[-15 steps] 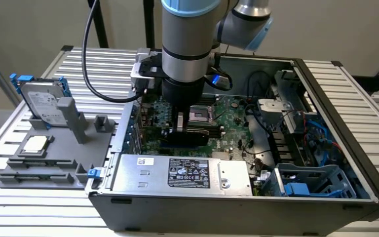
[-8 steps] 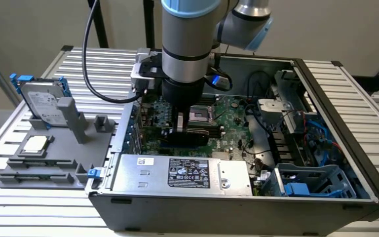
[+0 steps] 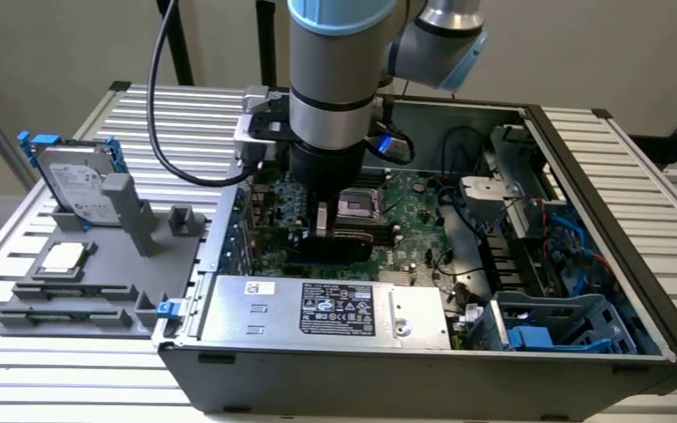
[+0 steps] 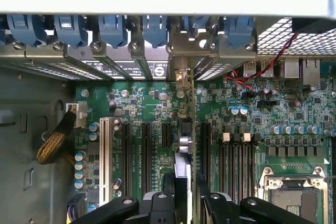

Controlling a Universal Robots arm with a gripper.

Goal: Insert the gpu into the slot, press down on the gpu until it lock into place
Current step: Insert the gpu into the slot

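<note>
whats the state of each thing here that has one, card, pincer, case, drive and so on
gpu: upright on edge inside the case, not gripped; cannot tell if it is locked in
pincer: part open around the gpu
computer case: lying on its side, open
white slot: empty
hard drive: outside the case, propped in a grey holder

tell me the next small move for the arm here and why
Probably a short, straight press down. The gpu stands edge-on between the jaws, parallel to the black slots beside it; the slot under it is hidden, so whether it is seated cannot be told.
</note>
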